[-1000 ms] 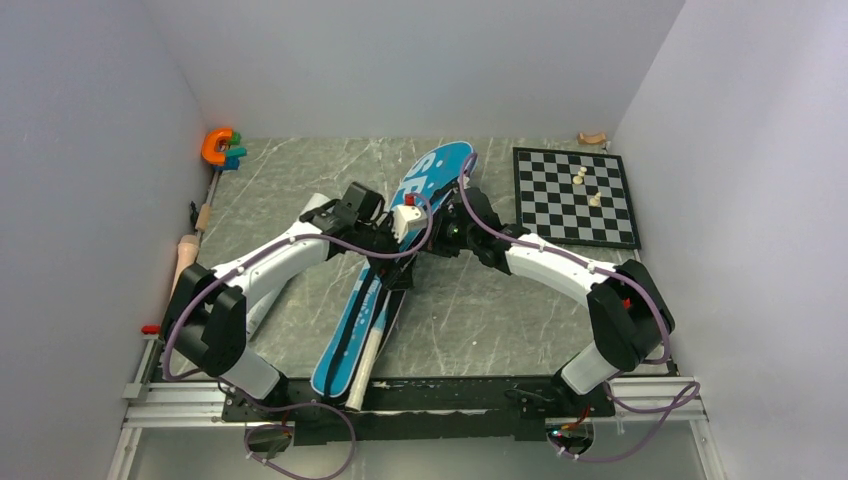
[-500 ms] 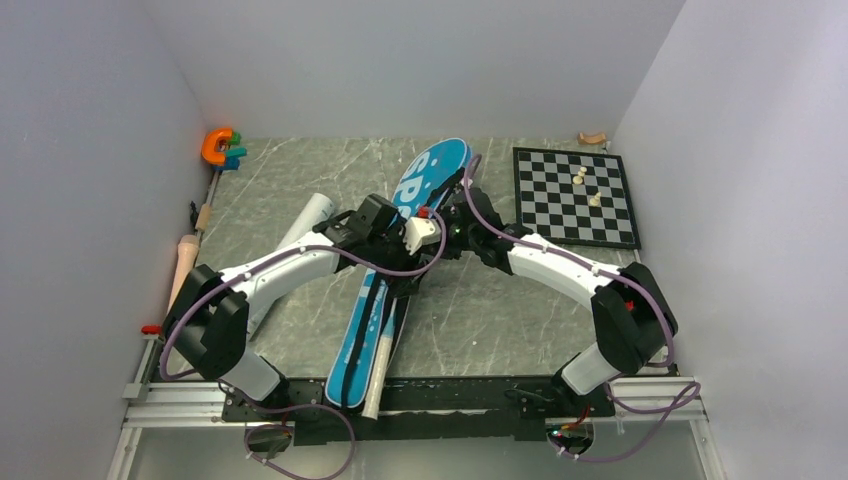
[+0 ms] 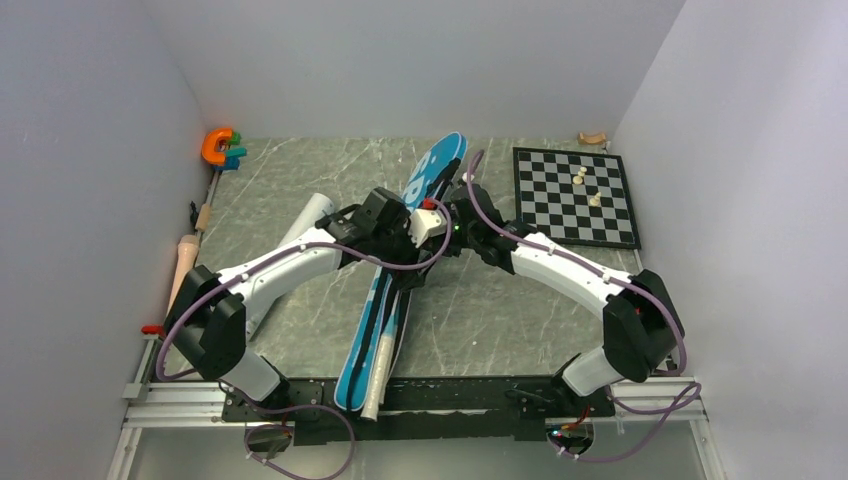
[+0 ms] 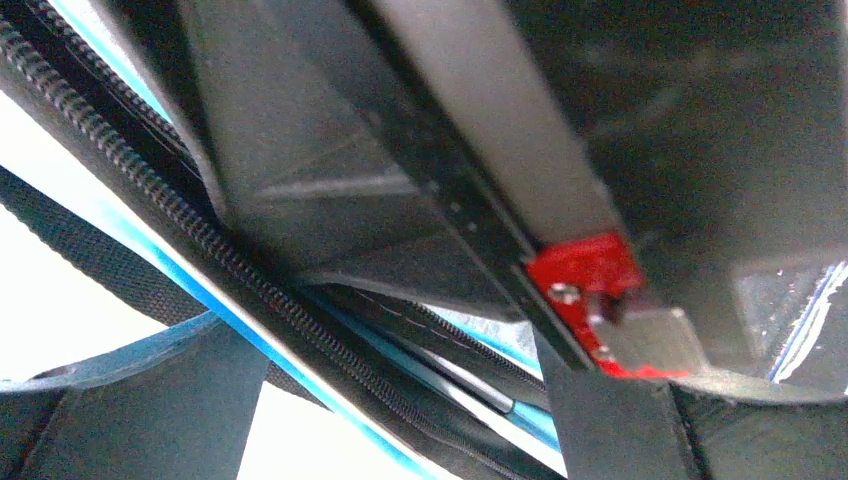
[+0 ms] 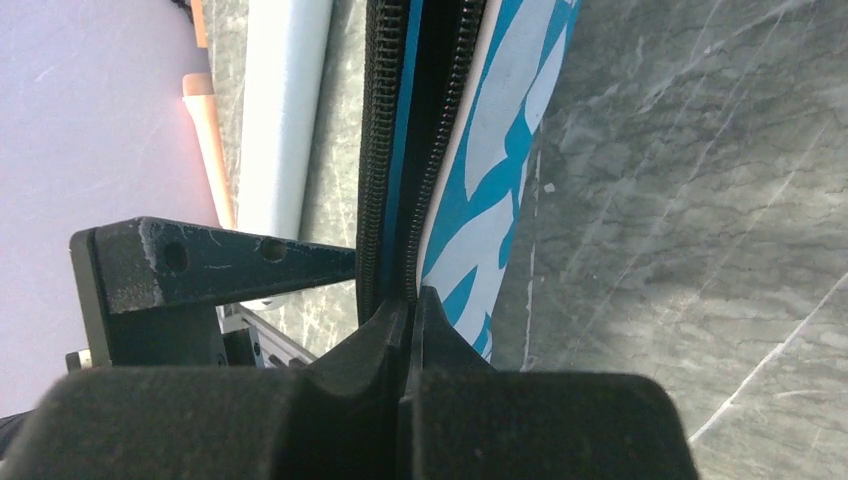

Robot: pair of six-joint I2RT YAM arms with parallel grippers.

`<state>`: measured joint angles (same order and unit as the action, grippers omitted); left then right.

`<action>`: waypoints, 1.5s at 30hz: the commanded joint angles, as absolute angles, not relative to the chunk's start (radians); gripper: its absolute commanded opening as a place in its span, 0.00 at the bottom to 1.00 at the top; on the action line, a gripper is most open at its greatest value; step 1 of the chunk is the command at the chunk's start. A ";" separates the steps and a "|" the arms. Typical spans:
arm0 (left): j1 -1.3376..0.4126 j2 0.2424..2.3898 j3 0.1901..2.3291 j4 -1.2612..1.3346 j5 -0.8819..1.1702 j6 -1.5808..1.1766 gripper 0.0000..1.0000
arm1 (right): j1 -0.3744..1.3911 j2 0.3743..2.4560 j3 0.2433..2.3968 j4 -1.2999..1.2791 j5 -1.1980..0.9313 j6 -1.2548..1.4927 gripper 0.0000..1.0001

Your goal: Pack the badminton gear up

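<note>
I see the bench (image 3: 500, 320) carrying the long blue bag (image 3: 432, 172), which lies slantwise from the near edge to the far middle. The white tube (image 3: 308, 214) lies just left of it. A pale handle (image 3: 376, 380) pokes out of the bag's near end. My right fingers (image 5: 385, 345) are pinched closed on the bag's zip edge. The left fingers (image 4: 140, 400) are pressed up against the bag, and I cannot tell whether they grip it.

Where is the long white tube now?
In the top view, the white tube lies left of the blue bag, partly hidden under the left arm.
</note>
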<state>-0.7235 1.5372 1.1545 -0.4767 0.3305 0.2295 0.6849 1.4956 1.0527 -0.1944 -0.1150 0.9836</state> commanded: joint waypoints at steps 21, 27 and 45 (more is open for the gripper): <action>-0.731 1.501 1.185 -0.535 0.229 0.203 0.50 | 0.703 1.433 1.170 -0.170 -0.112 1.014 0.00; -0.732 1.508 1.193 -0.565 0.156 0.224 0.05 | 0.703 1.426 1.175 -0.177 -0.118 1.012 0.00; -0.731 1.429 1.243 -0.630 0.203 0.287 0.00 | 0.350 1.211 1.099 -0.305 -0.254 0.865 0.47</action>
<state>-0.7277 1.4815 1.1999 -0.5800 0.1623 0.2440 0.4412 1.2270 1.0985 -0.3168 -0.1497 0.9295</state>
